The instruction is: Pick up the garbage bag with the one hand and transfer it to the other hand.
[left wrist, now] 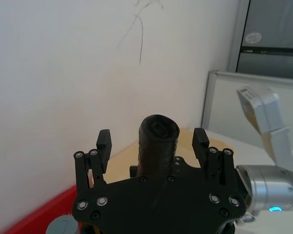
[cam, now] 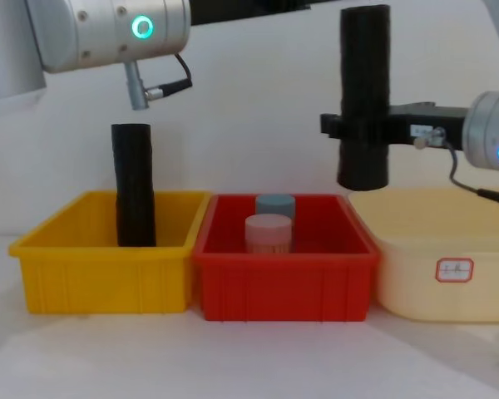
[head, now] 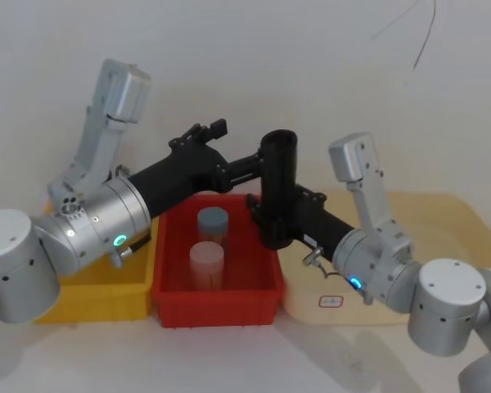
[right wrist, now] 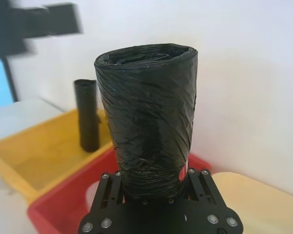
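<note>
the right gripper [cam: 364, 129] is clamped on the garbage bag [head: 278, 176], held upright above the red bin [cam: 283, 274]. the left gripper [left wrist: 152, 139] has its fingers apart either side of the roll's upper part, seemingly clear of it. if it pulls back crookedly, a finger could clip the roll and knock it loose.

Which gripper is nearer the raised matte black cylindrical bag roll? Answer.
Right. The right gripper is shut low around the bag roll; the left gripper, open, sits beside its top.
</note>
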Action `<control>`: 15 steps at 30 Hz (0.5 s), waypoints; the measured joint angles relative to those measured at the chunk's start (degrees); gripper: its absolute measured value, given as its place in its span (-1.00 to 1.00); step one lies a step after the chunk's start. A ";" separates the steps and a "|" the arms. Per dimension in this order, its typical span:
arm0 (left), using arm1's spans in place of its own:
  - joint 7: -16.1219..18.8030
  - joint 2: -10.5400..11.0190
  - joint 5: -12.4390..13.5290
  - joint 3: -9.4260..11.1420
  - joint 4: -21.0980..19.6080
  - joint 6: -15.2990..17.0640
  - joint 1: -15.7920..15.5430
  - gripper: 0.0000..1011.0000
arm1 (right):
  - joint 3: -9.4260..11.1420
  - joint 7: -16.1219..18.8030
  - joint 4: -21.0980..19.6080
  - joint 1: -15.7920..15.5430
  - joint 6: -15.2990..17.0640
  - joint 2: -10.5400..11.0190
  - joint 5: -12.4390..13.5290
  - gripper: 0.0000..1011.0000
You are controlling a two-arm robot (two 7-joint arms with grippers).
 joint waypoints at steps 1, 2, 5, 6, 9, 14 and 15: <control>-0.10 0.26 -0.37 -0.31 -0.38 0.01 0.14 0.98 | 0.18 -0.11 0.13 0.17 0.12 0.10 -0.08 0.06; -0.11 0.37 -0.58 -0.46 -0.54 0.01 0.21 0.98 | 0.35 -0.20 0.26 0.32 0.22 0.18 -0.15 0.06; 0.00 0.79 -1.01 -1.01 -1.21 0.01 0.60 0.98 | 0.94 -0.63 0.62 0.81 0.64 0.52 -0.52 0.06; 0.10 0.91 -1.08 -1.14 -1.38 -0.01 0.66 0.98 | 1.12 -0.76 0.73 0.98 0.73 0.66 -0.61 0.06; 0.85 1.47 -1.23 -1.76 -2.04 -0.13 1.19 0.98 | 1.68 -1.22 0.94 1.50 1.24 1.22 -1.17 0.06; 2.75 2.41 -1.17 -2.69 -3.05 -0.49 2.20 0.98 | 2.35 -1.87 0.99 2.12 2.25 2.56 -2.37 0.06; 2.98 2.55 -1.14 -2.85 -3.18 -0.53 2.39 0.98 | 2.42 -1.91 0.96 2.17 2.43 2.79 -2.53 0.06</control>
